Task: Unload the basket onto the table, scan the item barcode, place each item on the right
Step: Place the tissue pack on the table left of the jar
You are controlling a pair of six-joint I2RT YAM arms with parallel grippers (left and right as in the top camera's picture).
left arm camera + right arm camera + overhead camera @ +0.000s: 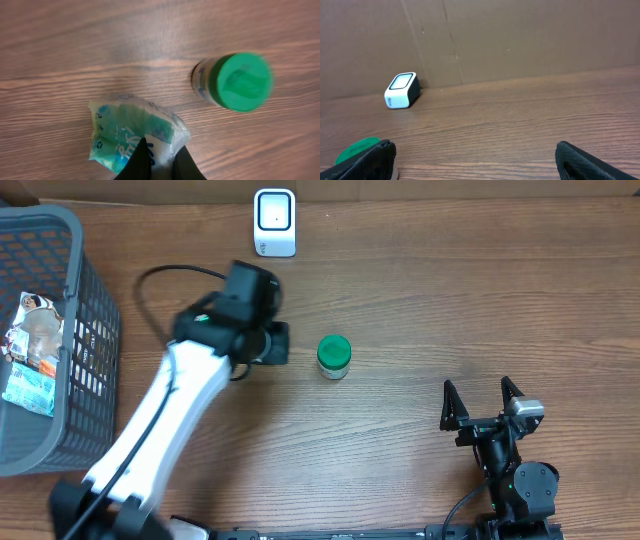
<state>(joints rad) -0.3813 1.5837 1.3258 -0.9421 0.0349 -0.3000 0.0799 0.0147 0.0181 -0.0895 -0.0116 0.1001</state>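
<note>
Between closed left fingers (137, 161), grips green packet (125, 132), with right fingers (372, 157) spread empty; not yet presented to scanner (274, 222).

Matt wood-grain counter (420, 290) — crinkled glossy plastic packet (125, 125); smooth green plastic lid (245, 82); grey plastic mesh basket (98, 340).

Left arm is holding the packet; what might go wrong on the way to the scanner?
1. The left claw pinches only one edge of the soft packet, so it may sag or slip.
2. The green-lidded jar stands close beside it; a swing could knock it over.
3. No barcode shows on the crumpled film, so the scanner may miss it.
</note>
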